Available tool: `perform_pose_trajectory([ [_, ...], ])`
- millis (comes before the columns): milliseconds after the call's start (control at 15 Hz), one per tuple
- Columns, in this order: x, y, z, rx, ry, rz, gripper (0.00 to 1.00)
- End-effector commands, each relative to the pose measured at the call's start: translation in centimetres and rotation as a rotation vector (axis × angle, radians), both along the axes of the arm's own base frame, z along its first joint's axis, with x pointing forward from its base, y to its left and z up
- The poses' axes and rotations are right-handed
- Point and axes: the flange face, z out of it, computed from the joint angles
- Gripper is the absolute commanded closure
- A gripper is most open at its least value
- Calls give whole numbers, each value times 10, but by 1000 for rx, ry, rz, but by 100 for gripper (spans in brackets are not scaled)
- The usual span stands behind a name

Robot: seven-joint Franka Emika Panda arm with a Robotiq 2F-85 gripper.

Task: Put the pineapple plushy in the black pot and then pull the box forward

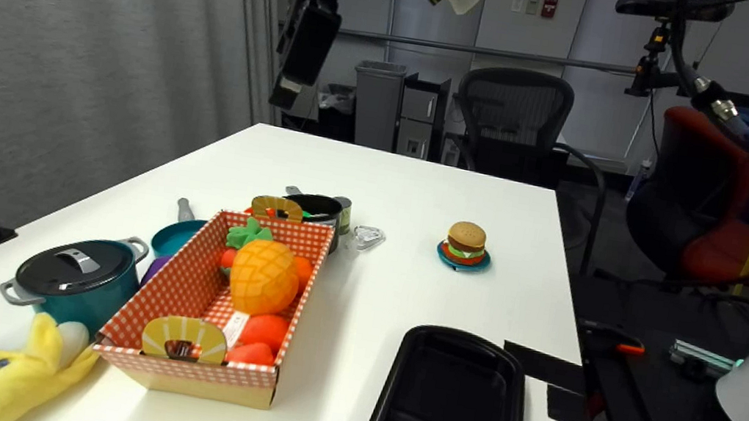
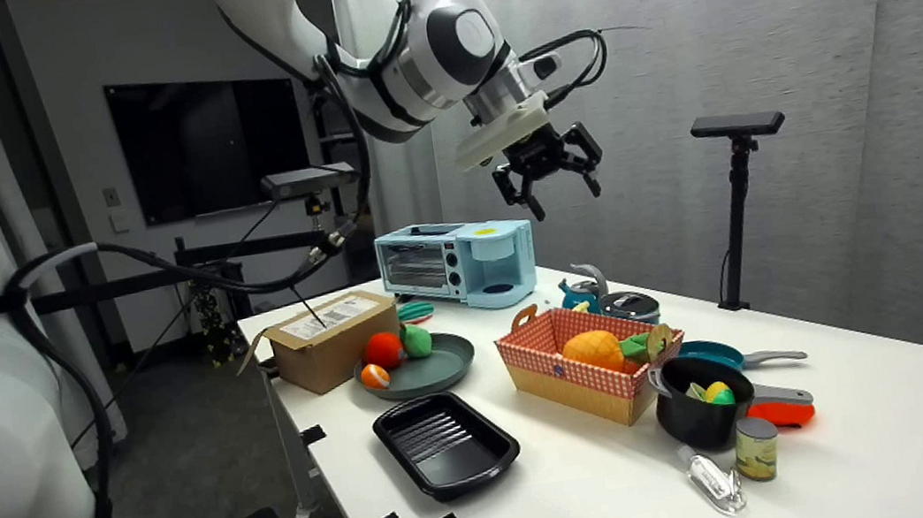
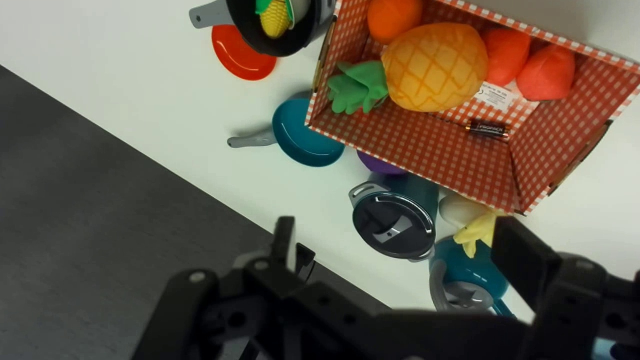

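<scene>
The pineapple plushy lies inside the red-and-white checkered box, among orange-red fruits, with its green tuft toward the black pot. The plushy also shows in an exterior view and the wrist view. The black pot stands on the table against the box's end and holds small yellow and green toy food. It is partly hidden behind the box in an exterior view and cut by the frame's edge in the wrist view. My gripper is open and empty, high above the table; its fingers frame the wrist view's bottom.
A teal lidded pot, a kettle, a yellow plush and a teal pan line the box's far side. A black tray, can, clear packet and toy burger stand nearby.
</scene>
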Motion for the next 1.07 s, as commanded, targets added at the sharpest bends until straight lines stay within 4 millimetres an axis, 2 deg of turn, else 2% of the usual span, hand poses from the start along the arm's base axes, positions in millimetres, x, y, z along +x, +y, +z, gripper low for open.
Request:
perform_pose_trajectory([
  [0, 37, 4, -18, 48, -3, -37, 0],
  [200, 54, 1, -39, 69, 19, -81, 0],
  [467, 63, 1, -67, 96, 52, -134, 0],
  [1000, 62, 25, -119, 151, 110, -193, 0],
])
